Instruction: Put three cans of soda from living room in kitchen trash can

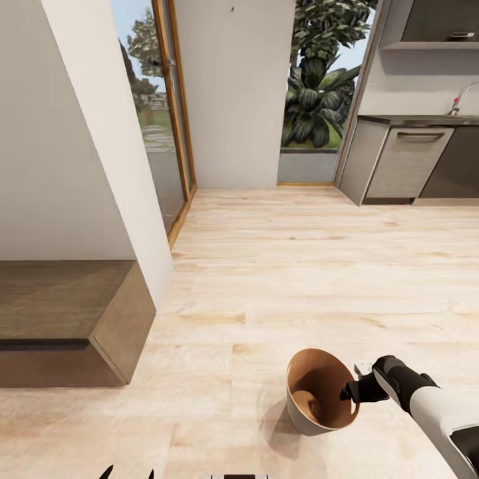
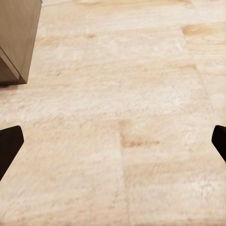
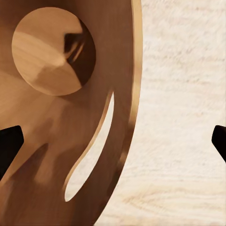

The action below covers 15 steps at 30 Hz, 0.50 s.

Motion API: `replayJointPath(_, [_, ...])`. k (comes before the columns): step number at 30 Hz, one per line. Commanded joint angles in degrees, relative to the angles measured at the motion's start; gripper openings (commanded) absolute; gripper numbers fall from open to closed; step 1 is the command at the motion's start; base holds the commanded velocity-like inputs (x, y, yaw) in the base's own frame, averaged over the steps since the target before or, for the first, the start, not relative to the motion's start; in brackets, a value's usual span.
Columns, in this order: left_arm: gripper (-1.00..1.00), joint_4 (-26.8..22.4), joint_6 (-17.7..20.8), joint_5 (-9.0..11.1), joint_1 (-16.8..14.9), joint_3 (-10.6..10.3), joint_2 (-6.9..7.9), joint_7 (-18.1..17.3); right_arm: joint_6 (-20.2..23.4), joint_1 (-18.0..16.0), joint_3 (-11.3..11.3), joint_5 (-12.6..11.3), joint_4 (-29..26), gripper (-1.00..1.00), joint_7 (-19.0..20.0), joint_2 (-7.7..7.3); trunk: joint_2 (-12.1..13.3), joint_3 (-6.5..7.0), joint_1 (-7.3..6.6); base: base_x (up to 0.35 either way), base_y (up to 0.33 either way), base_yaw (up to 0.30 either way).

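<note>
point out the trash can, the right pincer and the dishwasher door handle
trash can (image 1: pixel 307 420), head view, grey outer wall.
right pincer (image 1: pixel 352 391), head view, dark tips at the can's rim.
dishwasher door handle (image 1: pixel 420 135), head view, middle of the bar.

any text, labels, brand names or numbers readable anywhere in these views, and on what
None can be read.
The trash can is plain, grey outside and coppery brown inside, with no label.
The kitchen cabinets and the right gripper carry no markings.
The wood floor in the left wrist view is bare of print.
</note>
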Motion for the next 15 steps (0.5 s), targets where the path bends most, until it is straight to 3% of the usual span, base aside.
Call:
replayJointPath(1, [1.00,0.0,0.0,0.0,0.0,0.0,0.00,0.0,0.0,0.0,0.0,0.0,0.0,1.00,0.0,0.01,0.0,0.00,0.00,0.007,0.000,0.000])
replayJointPath(8, [1.00,0.0,0.1,-0.1,0.0,-0.1,0.04,0.0,0.0,0.4,0.0,0.0,-0.2,1.00,0.0,0.03,0.0,0.00,0.00,0.157,0.000,0.000])
replayJointPath(15, [1.00,0.0,0.0,0.0,0.0,0.0,0.06,0.0,0.0,0.5,0.0,0.0,-0.3,1.00,0.0,0.04,0.0,0.00,0.00,0.047,0.000,0.000])
